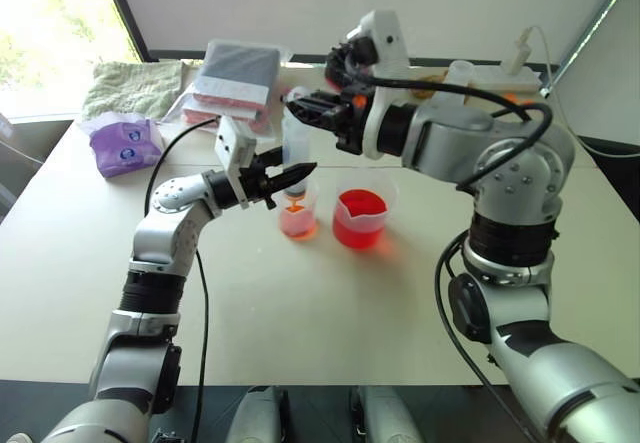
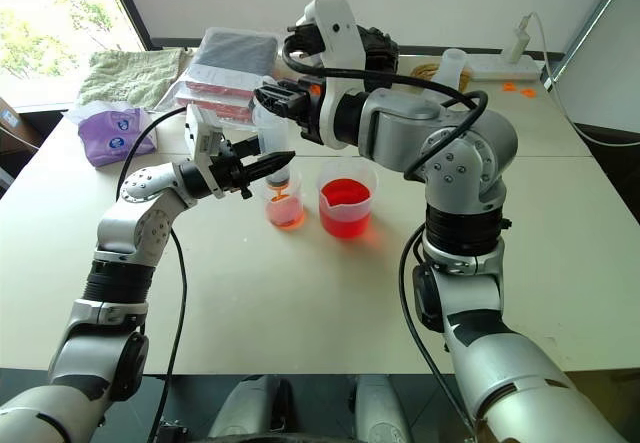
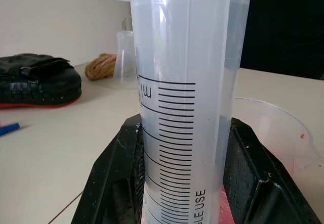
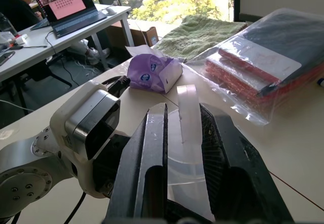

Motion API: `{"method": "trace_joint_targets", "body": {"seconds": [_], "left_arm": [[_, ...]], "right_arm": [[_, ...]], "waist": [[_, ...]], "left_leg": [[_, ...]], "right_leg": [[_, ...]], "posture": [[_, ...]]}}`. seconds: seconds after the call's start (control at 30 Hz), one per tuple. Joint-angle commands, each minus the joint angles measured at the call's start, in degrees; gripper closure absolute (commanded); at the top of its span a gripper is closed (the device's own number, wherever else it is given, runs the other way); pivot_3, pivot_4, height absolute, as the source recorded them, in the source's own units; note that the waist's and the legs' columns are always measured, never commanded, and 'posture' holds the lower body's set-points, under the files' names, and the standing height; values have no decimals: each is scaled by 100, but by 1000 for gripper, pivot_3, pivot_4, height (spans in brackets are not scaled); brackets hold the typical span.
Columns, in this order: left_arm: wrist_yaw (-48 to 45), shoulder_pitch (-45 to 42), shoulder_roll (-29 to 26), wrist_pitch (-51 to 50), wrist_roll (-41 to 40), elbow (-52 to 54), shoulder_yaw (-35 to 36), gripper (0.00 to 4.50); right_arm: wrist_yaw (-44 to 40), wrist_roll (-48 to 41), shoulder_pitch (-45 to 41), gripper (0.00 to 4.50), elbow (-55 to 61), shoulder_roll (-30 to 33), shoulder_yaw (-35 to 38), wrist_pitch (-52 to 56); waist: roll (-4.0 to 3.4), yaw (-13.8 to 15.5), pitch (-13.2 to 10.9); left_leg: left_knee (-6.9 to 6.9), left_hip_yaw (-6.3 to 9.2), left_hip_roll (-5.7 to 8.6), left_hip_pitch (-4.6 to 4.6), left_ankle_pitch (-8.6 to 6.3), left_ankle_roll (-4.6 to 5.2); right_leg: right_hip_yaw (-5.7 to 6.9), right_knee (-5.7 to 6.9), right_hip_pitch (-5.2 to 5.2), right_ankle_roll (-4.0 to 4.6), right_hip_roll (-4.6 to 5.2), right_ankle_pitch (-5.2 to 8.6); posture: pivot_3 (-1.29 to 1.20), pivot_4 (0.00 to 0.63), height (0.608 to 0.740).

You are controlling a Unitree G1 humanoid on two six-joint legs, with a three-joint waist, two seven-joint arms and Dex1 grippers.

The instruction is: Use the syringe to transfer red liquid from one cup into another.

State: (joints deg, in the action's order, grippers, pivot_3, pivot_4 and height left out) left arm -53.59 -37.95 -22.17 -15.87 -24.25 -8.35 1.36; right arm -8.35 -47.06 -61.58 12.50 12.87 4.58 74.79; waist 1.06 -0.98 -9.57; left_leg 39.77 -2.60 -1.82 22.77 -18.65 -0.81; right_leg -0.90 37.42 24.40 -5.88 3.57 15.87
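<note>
The syringe (image 1: 295, 141) stands upright, its orange tip (image 2: 281, 195) dipping into the smaller clear cup (image 1: 298, 219), which has pale orange liquid at the bottom. My left gripper (image 1: 297, 174) is shut on the clear graduated barrel (image 3: 187, 107), with one black finger (image 3: 114, 183) on each side. From the right, my right gripper (image 1: 303, 111) is shut on the plunger's clear top (image 4: 187, 118). The wider beaker (image 1: 360, 218) stands just right of the smaller cup and holds the bright red liquid (image 1: 358, 227).
At the table's far left lie a purple tissue pack (image 1: 125, 145), a green towel (image 1: 135, 85) and a plastic bag of books (image 1: 235, 81). A frosted cup (image 2: 455, 63) and a white power strip (image 2: 515, 68) sit at the back right. A person works at a desk (image 4: 30, 21) beyond.
</note>
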Motion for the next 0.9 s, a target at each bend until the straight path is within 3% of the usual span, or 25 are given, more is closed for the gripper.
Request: {"method": "trace_joint_targets", "body": {"seconds": [0.03,0.7,0.8,0.9], "left_arm": [[37,-229,35,129,-144,210,160,2971],[45,-233,38,110,-153,232,151,2971],[50,-248,46,107,-152,215,150,2971],[53,-257,49,110,-147,202,149,2971]], "right_arm": [[-142,-6,64,3562,145,-15,-204,168],[-518,372,90,3562,199,10,-245,15],[-545,360,47,2752,162,12,-164,20],[-574,391,19,1204,120,25,-124,13]], "waist": [[0,0,0],[0,0,0],[0,0,0],[0,0,0]], "left_leg": [[0,0,0,0,0,0],[0,0,0,0,0,0],[0,0,1,0,0,0],[-1,0,0,0,0,0]], "right_leg": [[0,0,0,0,0,0],[0,-1,0,0,0,0],[0,-1,0,0,0,0],[0,-1,0,0,-1,0]], "posture": [[0,150,740],[0,150,740],[0,150,740],[0,150,740]]}}
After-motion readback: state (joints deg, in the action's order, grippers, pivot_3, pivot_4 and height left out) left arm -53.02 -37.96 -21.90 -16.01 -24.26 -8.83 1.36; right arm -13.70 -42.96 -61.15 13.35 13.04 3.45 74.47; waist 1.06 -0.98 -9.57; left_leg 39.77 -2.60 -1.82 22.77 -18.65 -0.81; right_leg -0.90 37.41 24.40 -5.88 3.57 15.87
